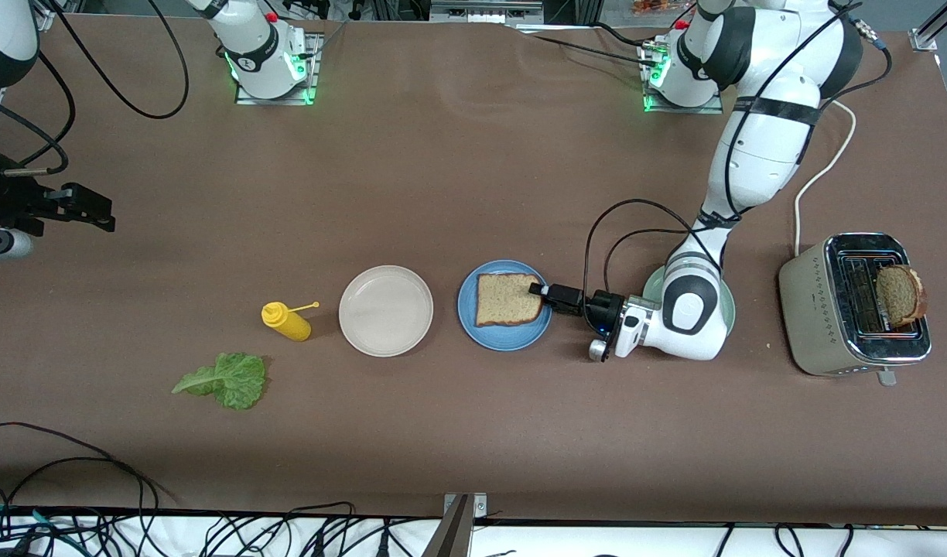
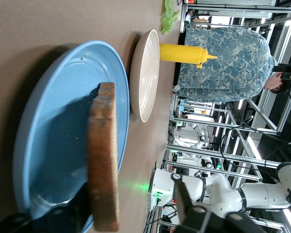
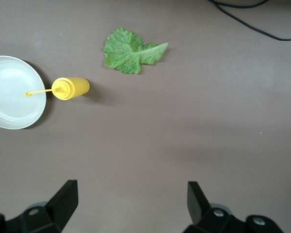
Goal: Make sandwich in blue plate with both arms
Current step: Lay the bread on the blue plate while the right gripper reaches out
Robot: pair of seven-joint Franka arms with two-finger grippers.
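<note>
Front view: bread slice [image 1: 507, 299] is tilted over blue plate [image 1: 504, 337]; left hand [image 1: 541, 291] at its crust, grip indeterminate. Right hand [image 3: 131, 199] waits, released. Bread judged light, crumbly: grip the crust.

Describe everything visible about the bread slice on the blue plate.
The bread slice is square, brown wholemeal with a darker crust and a speckled crumb. It is tilted over the blue plate, which sits between the white plate and a green plate under the left arm. The left gripper is low at its edge toward the left arm's end, fingers flanking that crust; whether they grip it cannot be told.
</note>
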